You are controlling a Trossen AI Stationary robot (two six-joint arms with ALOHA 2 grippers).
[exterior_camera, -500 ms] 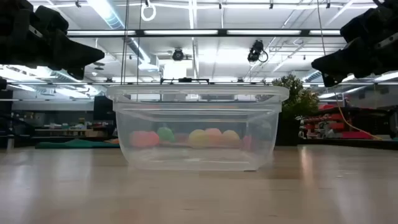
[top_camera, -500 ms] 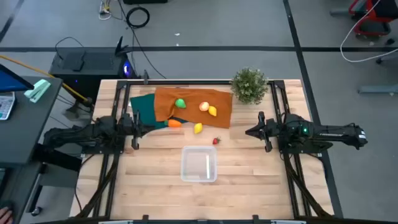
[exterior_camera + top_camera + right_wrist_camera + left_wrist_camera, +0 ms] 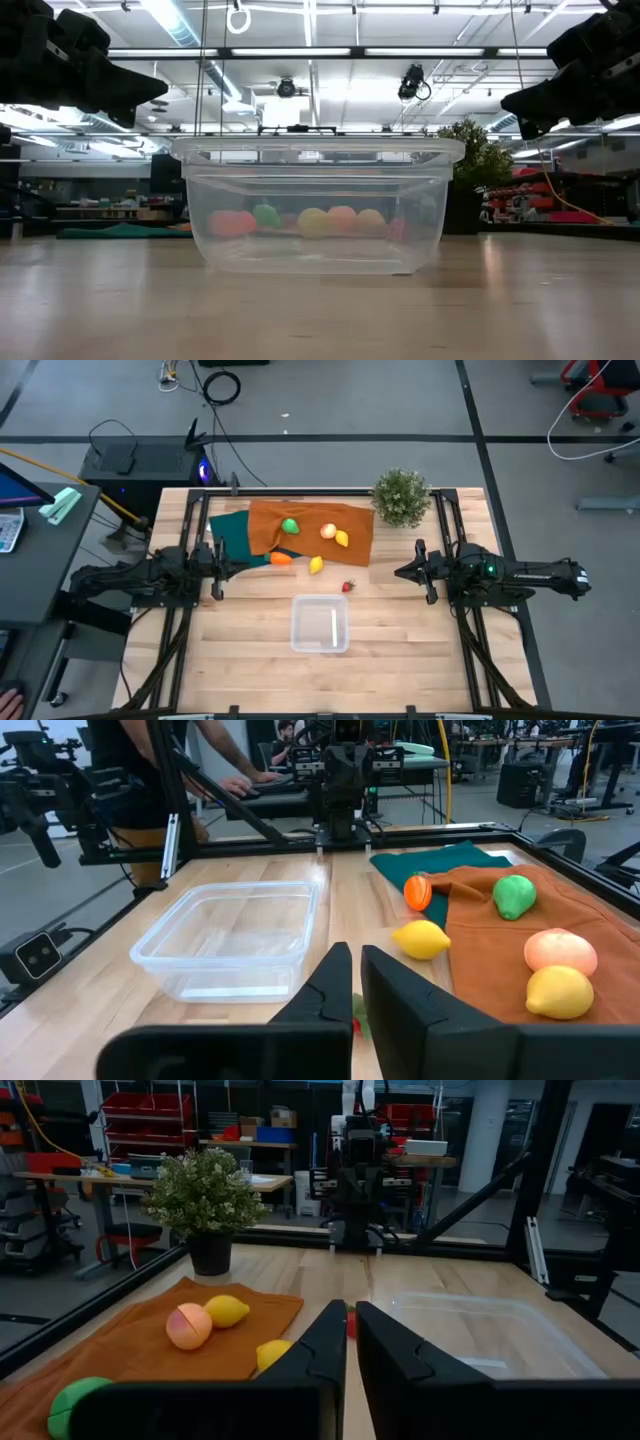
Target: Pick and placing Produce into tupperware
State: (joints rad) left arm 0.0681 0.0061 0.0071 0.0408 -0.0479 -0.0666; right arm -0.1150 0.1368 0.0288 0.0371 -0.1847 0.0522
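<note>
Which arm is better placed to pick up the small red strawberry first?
Probably the right. The strawberry lies on bare wood, nearer the right gripper than the left gripper. The tupperware below it holds nothing yet.

The strawberry (image 3: 356,1028) is mostly hidden behind the right pincer (image 3: 356,982).

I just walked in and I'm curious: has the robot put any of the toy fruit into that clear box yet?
Nothing yet: the tupperware holds no produce. Neither the left gripper nor the right gripper holds anything; both wait shut at the table's sides. All six pieces remain, among them the apple, carrot and strawberry.
</note>
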